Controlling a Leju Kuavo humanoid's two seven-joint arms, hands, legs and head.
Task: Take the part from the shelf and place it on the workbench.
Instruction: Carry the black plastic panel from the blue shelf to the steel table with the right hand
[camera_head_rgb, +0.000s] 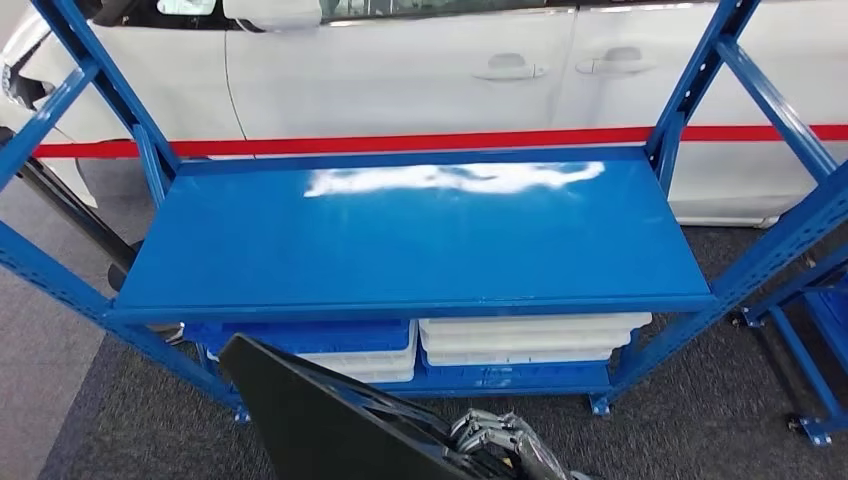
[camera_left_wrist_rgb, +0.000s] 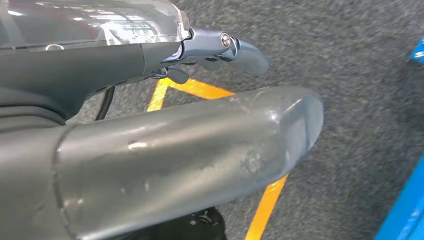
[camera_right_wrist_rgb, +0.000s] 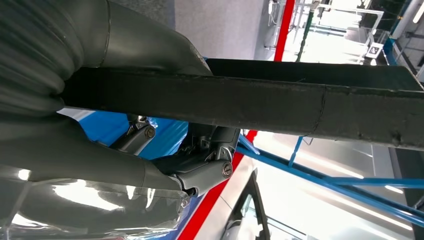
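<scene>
Head view: right hand (camera_head_rgb: 500, 440) grips the black part (camera_head_rgb: 320, 420) — left hand (camera_left_wrist_rgb: 165, 160) hangs open above the carpet.

Head view bright, even overhead light. Blown-out white glare streak on blue shelf top (camera_head_rgb: 420, 240) toward its back edge; soft shadow under the shelf. Frame bends w/ wide-angle distortion at edges. Left wrist view: thumb (camera_left_wrist_rgb: 190, 150) close, soft-focus, dull highlights. Right wrist view: background overexposed, black part (camera_right_wrist_rgb: 250, 102) in silhouette.
</scene>
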